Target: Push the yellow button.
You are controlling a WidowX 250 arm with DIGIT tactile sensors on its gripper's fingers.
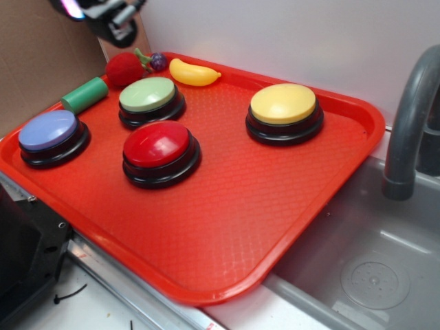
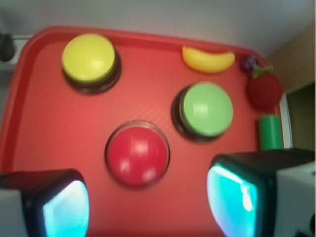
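Note:
The yellow button [image 1: 283, 103] has a pale-yellow dome on a black base and stands at the right back of the red tray [image 1: 227, 227]. The wrist view shows the yellow button [image 2: 88, 58] at top left. My gripper [image 1: 110, 15] hangs high above the tray's back left corner, far from the button, only partly in the exterior view. Seen from the wrist, the gripper [image 2: 148, 202] is open, with nothing between its teal pads [image 2: 232, 197]. Bare tray lies below the gap, just short of the red button [image 2: 137, 154].
On the tray also stand a green button [image 1: 148, 95], a red button [image 1: 158, 146] and a blue button [image 1: 49, 132]. A toy banana [image 1: 192, 73], strawberry [image 1: 125, 69] and green cylinder [image 1: 85, 94] lie along the back. A grey sink [image 1: 371, 268] and faucet [image 1: 409, 117] are on the right.

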